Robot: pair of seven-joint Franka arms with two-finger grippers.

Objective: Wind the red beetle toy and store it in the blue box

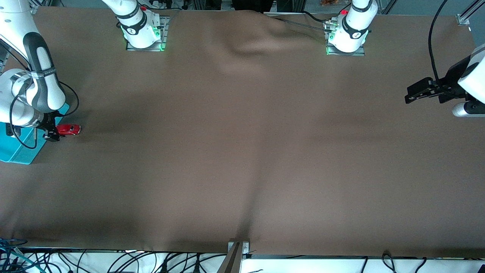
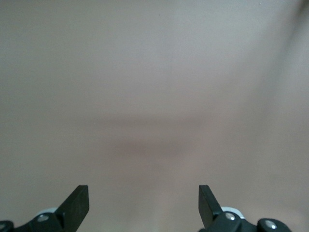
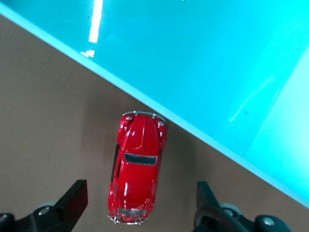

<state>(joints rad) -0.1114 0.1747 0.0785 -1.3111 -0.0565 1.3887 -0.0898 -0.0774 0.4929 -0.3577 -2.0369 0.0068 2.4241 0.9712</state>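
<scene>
Our right pincer (image 3: pixel 137 203) hangs spread apart over the red beetle toy (image 1: pixel 68 129), which sits on the counter (image 1: pixel 242 151) just beside the blue box (image 1: pixel 17 149), ready for grasping. Our left pincer (image 2: pixel 144 205), also apart, waits aside.

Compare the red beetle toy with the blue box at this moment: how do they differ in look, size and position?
The red beetle toy is glossy red and rounded with dark windows; the blue box is turquoise with flat, plain walls. The toy is tiny; the box is many times larger. The toy lies between the right gripper's open fingers, while the box sits partly under that arm. Both rest on the brown table cover, close together at the right arm's end; the toy is outside the box.
</scene>
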